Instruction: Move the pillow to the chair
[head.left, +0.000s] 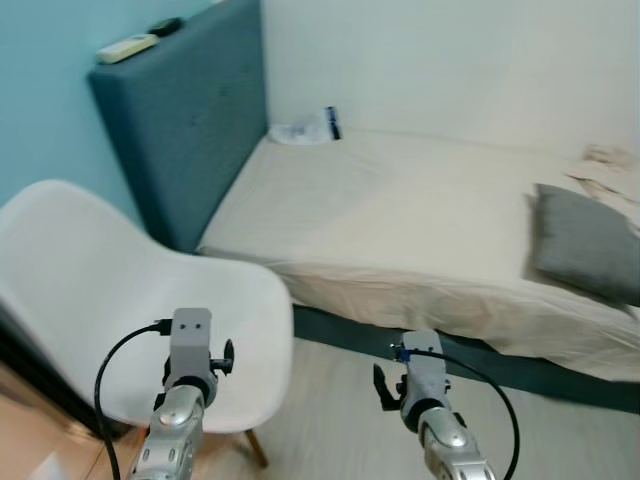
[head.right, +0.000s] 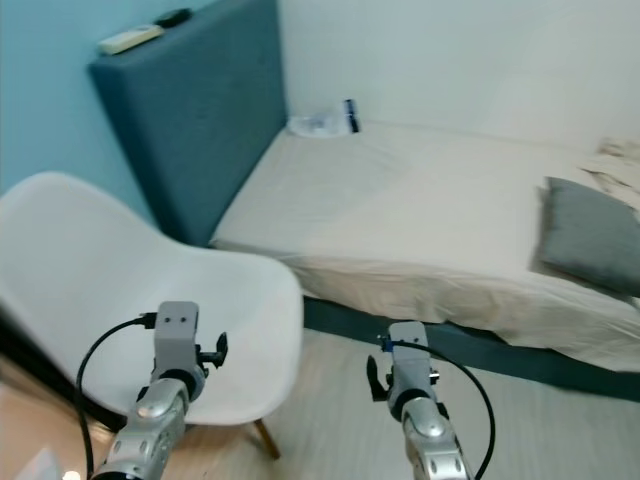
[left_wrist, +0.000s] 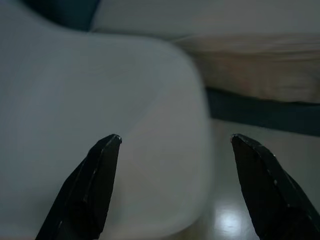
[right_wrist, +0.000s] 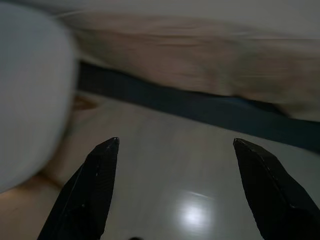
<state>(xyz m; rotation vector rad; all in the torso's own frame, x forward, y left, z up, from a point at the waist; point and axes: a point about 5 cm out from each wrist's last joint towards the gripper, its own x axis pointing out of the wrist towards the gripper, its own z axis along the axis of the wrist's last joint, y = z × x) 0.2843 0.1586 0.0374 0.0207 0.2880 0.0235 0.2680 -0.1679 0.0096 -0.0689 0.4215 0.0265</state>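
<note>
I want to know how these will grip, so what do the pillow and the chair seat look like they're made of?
The pillow looks like matte grey woven fabric over soft filling: its edges sag and no sheen shows. The chair seat looks like white moulded plastic, a smooth one-piece curved shell with a faint satin finish, likely slippery. Its leg looks wooden, though little of it shows.

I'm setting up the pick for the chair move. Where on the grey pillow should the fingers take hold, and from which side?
Probably the grey pillow's near left corner, approached from the floor side of the bed. That corner lies closest to the mattress edge, the pillow lies flat and looks soft enough to pinch, and the right gripper is open and nearer.
</note>
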